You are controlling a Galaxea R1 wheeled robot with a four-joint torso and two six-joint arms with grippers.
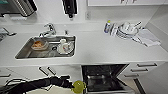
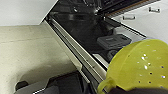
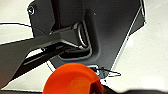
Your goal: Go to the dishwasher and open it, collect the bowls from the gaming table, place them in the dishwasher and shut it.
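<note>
No legible text or labels

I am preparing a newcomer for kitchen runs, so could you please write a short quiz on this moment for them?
1. True or false: the dishwasher stands open.
2. What colour is the perforated bowl at the left end effector?
A. yellow
B. blue
C. white
3. Fill in: the sink lies to the ____ of the dishwasher in the head view.

Key
1. True: its dark interior shows below the counter.
2. A. The orange bowl appears in the right wrist view.
3. Left.
</note>
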